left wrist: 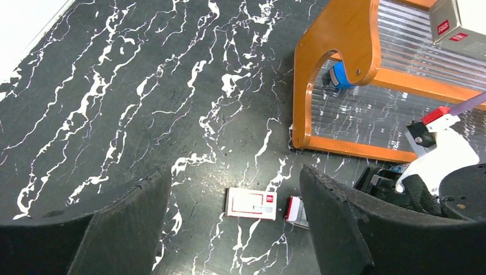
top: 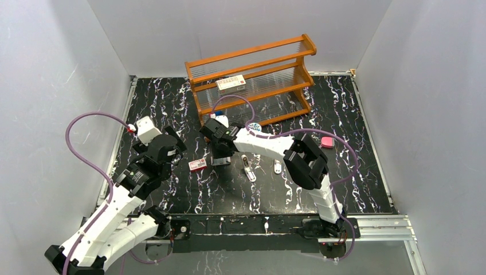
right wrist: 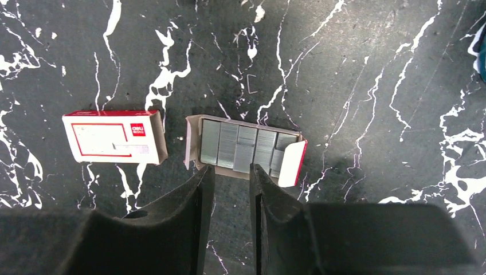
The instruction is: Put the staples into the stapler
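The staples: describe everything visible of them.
The staples are dull grey metal strips packed side by side into a flat block, a few sitting out of line. They lie in an open cardboard tray, white with a red end flap, flat on the black marbled table, beside a small red-and-white box but apart from it. The right gripper stands at the tray's near edge, jaws narrowly apart, nothing between them.

Black marbled table (top: 355, 114): orange rack (left wrist: 344, 34), small box (right wrist: 112, 137), staples (right wrist: 240, 146) in tray (right wrist: 292, 163), stapler (top: 249, 171).
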Robot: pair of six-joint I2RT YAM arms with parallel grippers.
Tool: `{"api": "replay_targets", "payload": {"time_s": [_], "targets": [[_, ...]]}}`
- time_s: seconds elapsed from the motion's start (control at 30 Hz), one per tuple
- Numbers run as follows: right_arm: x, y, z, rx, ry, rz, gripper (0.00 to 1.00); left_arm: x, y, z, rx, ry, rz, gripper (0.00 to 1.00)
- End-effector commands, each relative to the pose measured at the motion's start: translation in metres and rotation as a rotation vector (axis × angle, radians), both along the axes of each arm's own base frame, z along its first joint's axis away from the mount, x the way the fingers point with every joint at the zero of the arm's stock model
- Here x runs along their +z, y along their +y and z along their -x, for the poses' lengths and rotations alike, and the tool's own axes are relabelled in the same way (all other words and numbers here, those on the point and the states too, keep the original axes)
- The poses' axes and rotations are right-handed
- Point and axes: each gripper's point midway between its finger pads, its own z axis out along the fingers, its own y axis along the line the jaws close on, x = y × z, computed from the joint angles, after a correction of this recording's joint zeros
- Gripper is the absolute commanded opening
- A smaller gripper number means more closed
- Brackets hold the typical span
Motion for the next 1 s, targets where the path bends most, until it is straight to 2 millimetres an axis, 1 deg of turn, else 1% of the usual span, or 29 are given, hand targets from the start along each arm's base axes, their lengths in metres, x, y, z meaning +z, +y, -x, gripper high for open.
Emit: {"api": "replay_targets", "payload": {"time_s": [0.0, 0.17, 0.27, 0.57, 0.77, 0.97], "targets": [[0.02, 0.018, -0.006, 0.017, -0.029, -0.059, 0.38, -0.002, 0.011, 0.001, 0.059, 0.001, -0.031, 0.8], [0.011, 0.012, -0.005, 0.001, -0.013, -0.013, 0.38, -0.003, 0.01, 0.0, 0.057, 0.011, -0.038, 0.8], [0.008, 0.008, -0.006, -0.006, -0.01, 0.017, 0.38, -0.005, 0.01, -0.001, 0.057, 0.019, -0.045, 0.8], [-0.002, 0.007, -0.006, -0.012, 0.007, 0.05, 0.4, -0.008, 0.01, -0.001, 0.061, 0.033, -0.057, 0.81], [-0.008, 0.008, -0.007, -0.009, 0.013, 0.06, 0.4, -0.008, 0.01, -0.001, 0.063, 0.036, -0.059, 0.82], [-0.009, 0.01, -0.008, -0.006, 0.011, 0.062, 0.38, -0.011, 0.007, -0.002, 0.052, 0.049, -0.058, 0.83]]}}
